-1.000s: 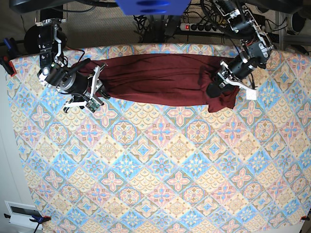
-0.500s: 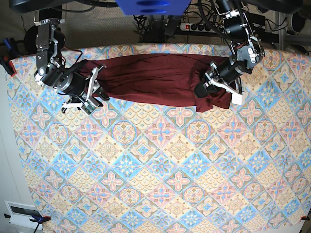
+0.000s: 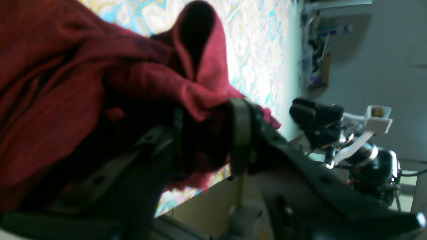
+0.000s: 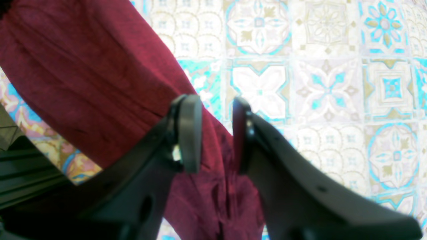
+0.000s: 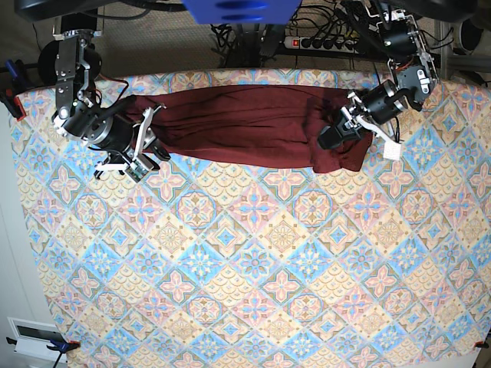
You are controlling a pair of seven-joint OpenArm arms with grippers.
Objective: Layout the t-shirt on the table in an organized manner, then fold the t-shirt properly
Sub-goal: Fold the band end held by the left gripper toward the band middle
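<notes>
While the t-shirt [image 5: 253, 126] lies bunched along the table's [image 5: 253, 291] far edge, you have a gripper at each end to spread it. Right gripper [image 4: 217, 133] is part open over the cloth; left gripper [image 3: 206, 136] has cloth between its jaws, grip unclear.

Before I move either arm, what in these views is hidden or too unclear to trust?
- Left wrist view: whether the left end effector grips the t-shirt is unclear; cloth bunches between the fingers, dark and blurred.
- Right wrist view: cloth lies beneath the right end effector fingers, contact uncertain; the bottom edge crops the shirt.
- Base view: both end effectors too small; sleeves and collar are lost in the bunched cloth; the table is cut off by the frame edges.
</notes>
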